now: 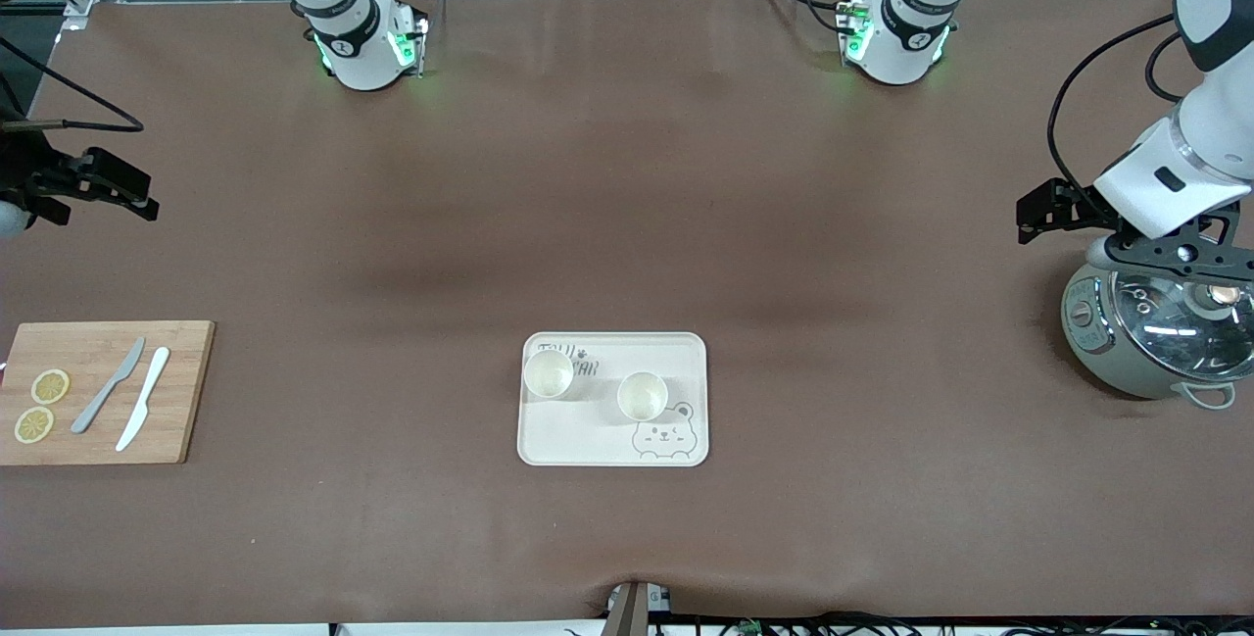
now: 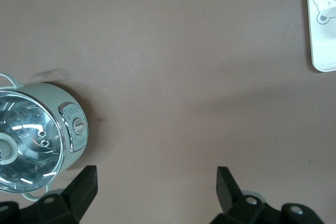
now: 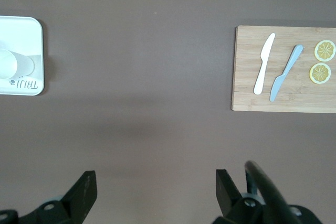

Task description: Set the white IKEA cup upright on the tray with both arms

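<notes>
The cream tray [image 1: 588,440] with the bear face lies on the brown table near the front camera, midway between the arms. Two white cups stand upright on it, one [image 1: 548,373] by the lettering and one [image 1: 642,395] by the bear. My left gripper [image 1: 1040,212] is open and empty, up over the table at the left arm's end beside a pot. My right gripper [image 1: 122,190] is open and empty over the right arm's end. The left wrist view shows a tray corner [image 2: 323,30]. The right wrist view shows the tray [image 3: 23,30] and one cup [image 3: 11,64].
A pale green pot [image 1: 1156,332] with a glass lid stands at the left arm's end, also in the left wrist view [image 2: 31,140]. A wooden cutting board [image 1: 181,391] with two knives and two lemon slices lies at the right arm's end, also in the right wrist view [image 3: 247,93].
</notes>
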Tool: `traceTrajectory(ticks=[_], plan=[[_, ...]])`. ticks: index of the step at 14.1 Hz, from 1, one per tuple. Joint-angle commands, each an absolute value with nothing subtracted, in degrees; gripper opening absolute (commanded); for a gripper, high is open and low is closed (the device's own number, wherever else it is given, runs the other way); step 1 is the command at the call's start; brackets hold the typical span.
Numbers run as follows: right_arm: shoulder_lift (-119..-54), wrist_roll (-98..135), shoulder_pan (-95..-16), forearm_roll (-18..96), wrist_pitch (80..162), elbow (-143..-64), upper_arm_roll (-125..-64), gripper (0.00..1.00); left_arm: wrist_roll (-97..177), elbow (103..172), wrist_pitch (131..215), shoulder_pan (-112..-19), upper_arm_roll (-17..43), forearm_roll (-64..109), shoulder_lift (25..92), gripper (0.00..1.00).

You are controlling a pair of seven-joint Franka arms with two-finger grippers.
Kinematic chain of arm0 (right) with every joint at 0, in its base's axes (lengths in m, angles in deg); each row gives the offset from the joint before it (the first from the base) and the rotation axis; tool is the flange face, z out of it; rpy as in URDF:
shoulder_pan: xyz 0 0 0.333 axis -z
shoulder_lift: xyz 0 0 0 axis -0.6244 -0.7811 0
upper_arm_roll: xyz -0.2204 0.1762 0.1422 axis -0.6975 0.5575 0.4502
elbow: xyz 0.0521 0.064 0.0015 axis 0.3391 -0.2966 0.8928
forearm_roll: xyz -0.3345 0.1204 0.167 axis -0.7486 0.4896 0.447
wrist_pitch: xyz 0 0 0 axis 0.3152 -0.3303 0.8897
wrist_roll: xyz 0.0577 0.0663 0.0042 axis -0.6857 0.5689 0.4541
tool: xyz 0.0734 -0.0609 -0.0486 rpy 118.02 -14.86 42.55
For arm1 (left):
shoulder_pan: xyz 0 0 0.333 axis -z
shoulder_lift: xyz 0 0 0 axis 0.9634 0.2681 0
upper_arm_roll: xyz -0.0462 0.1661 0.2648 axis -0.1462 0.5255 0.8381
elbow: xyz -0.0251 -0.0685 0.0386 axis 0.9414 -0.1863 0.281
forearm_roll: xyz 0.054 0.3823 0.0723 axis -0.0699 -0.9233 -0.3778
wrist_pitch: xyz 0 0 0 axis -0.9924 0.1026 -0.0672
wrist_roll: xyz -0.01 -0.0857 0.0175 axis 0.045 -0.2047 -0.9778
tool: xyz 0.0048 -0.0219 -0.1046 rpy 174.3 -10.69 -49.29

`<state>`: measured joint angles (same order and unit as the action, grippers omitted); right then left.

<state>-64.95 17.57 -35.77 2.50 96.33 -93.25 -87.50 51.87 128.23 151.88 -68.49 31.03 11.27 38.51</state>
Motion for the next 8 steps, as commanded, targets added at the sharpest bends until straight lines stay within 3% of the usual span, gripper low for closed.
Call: traceTrajectory(ticks=[1,8], plan=[[-64.3,17.9,-35.9,2.7,97.6,-94.4,-87.5,1.00,51.8,127.7,152.2,-68.7,30.7,11.0,38.3,1.00],[-64.4,17.9,-36.1,2.7,97.7,-94.3,-87.5,1.00,51.4,127.7,152.1,-68.4,30.4,11.0,38.0,1.00]])
